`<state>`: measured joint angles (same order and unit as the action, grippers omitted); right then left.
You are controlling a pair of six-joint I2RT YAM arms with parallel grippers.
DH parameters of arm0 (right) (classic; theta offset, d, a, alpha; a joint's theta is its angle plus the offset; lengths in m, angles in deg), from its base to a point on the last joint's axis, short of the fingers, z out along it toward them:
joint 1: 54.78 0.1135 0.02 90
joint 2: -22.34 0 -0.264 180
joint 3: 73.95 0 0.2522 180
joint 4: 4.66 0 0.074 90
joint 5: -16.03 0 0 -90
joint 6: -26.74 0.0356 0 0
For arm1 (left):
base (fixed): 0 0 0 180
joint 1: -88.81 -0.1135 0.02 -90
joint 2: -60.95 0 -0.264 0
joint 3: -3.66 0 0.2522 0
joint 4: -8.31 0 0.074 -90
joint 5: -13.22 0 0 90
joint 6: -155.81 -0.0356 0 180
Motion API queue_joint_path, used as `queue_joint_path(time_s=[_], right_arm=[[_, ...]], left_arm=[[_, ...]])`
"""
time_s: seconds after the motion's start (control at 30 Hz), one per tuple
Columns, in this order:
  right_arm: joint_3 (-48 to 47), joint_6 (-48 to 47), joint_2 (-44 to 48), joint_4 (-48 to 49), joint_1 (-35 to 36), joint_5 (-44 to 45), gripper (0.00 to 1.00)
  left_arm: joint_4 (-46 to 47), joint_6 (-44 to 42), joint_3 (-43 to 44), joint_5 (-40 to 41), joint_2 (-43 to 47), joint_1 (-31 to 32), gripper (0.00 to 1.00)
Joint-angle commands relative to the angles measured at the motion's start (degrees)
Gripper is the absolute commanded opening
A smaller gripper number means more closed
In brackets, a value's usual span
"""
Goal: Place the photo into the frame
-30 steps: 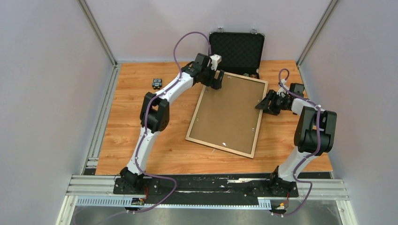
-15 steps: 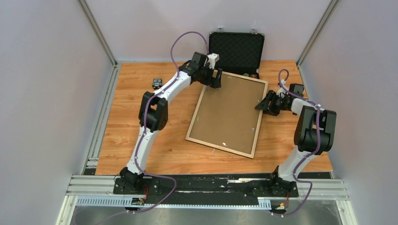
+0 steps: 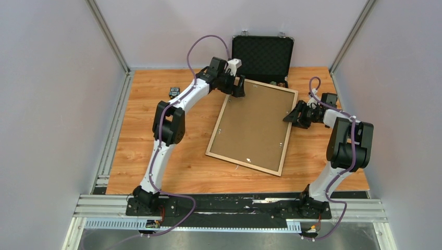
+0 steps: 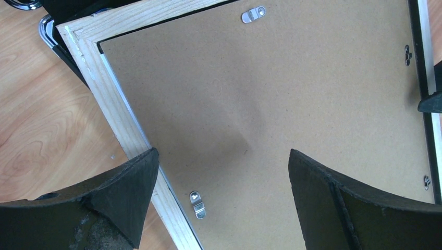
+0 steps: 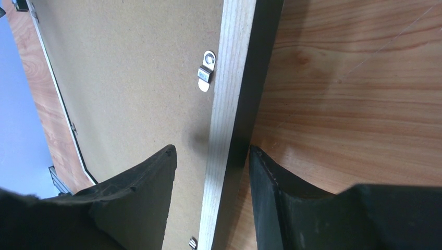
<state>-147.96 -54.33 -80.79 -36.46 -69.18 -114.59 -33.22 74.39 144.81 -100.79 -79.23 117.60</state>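
Note:
The frame (image 3: 243, 164) lies face down in the middle of the table, light wood rails up, with the brown hardboard backing panel (image 3: 255, 125) set inside it. The photo is hidden. My left gripper (image 3: 238, 89) hovers open over the frame's far left corner; in the left wrist view it (image 4: 223, 152) spans the wood rail (image 4: 112, 99) and the backing (image 4: 260, 94). My right gripper (image 3: 292, 115) is open at the right rail. In the right wrist view it (image 5: 211, 148) straddles the rail (image 5: 229, 78), with one finger over the backing and the other on the table side.
An open black case (image 3: 263, 54) stands at the back, just behind the frame's far edge. A small black object (image 3: 174, 92) lies at the far left. Metal turn clips (image 4: 198, 204) (image 5: 206, 70) sit along the backing's edges. Walls close in the table's left and right sides.
My left gripper has turned slightly in place at the frame's far left corner. The right arm and the frame have not moved.

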Motion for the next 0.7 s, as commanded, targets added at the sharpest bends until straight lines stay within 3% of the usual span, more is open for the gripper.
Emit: queue_joint_path(time_s=[0.0,0.67], right_arm=[[-0.7,0.2,-0.7,1.8,-0.2,-1.5,0.52],[-1.1,0.0,-1.5,1.8,-0.2,-2.8,0.52]], left_arm=[[2.7,0.3,-1.9,-10.9,-2.7,3.0,1.0],[3.3,-5.7,-7.1,-12.1,0.1,4.3,1.0]])
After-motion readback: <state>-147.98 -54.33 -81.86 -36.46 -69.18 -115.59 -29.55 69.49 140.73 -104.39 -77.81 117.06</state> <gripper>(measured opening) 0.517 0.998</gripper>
